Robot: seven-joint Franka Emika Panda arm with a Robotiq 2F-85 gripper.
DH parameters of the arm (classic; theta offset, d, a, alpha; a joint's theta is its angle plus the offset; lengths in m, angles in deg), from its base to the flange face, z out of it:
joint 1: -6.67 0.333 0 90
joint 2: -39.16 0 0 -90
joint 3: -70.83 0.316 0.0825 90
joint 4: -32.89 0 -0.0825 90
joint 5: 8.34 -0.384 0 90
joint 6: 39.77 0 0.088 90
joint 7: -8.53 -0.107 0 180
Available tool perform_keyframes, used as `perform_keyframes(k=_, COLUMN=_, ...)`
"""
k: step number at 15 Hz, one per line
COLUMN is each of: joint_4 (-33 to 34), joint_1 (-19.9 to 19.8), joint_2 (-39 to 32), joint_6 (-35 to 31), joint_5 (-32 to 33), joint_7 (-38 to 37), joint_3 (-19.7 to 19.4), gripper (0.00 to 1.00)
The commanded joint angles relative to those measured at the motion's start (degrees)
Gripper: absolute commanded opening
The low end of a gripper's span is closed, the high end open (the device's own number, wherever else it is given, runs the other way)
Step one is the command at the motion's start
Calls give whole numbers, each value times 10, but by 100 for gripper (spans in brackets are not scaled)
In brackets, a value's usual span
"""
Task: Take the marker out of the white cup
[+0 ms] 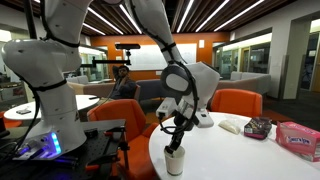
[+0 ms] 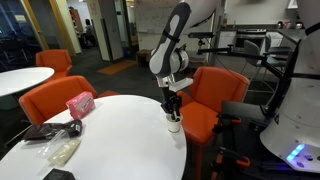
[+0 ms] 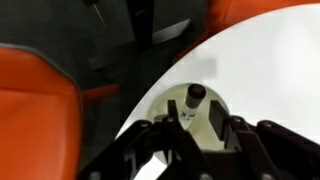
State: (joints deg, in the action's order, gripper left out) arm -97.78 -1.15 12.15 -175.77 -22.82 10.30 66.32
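Hovering just above the white cup [image 2: 174, 125], the gripper [image 2: 172, 106] has its fingers spread; the marker [image 3: 195, 96] stands inside. The cup sits by the right edge of the table [image 2: 120, 150] in an exterior view, orange chair [image 2: 215, 92] beyond.

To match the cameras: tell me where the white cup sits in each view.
Exterior view: white cup lower centre, at the edge of the white table.
Exterior view: cup right of centre, by an orange chair.
Wrist view: cup bottom centre, marker standing inside.
Shared landmark: the white table.
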Motion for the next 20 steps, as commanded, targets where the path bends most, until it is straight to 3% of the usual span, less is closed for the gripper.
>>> perform_keyframes(k=1, joint_4=19, joint_1=-5, joint_2=-16, joint_6=10, joint_5=-7, joint_7=-17, joint_3=4, gripper=36)
perform_keyframes(k=5, joint_4=31, joint_1=-3, joint_2=-31, joint_6=10, joint_5=-4, joint_7=-21, joint_3=4, gripper=31)
perform_keyframes(k=17, joint_4=57, joint_1=-2, joint_2=-66, joint_6=19, joint_5=-3, joint_7=-31, joint_3=9, gripper=29)
perform_keyframes(k=18, joint_4=58, joint_1=-2, joint_2=-68, joint_6=21, joint_5=-3, joint_7=-31, joint_3=9, gripper=25)
perform_keyframes(k=19, joint_4=59, joint_1=-3, joint_2=-69, joint_6=21, joint_5=-3, joint_7=-31, joint_3=10, gripper=8)
perform_keyframes(k=20, joint_4=59, joint_1=-3, joint_2=-70, joint_6=19, joint_5=-3, joint_7=-29, joint_3=10, gripper=4)
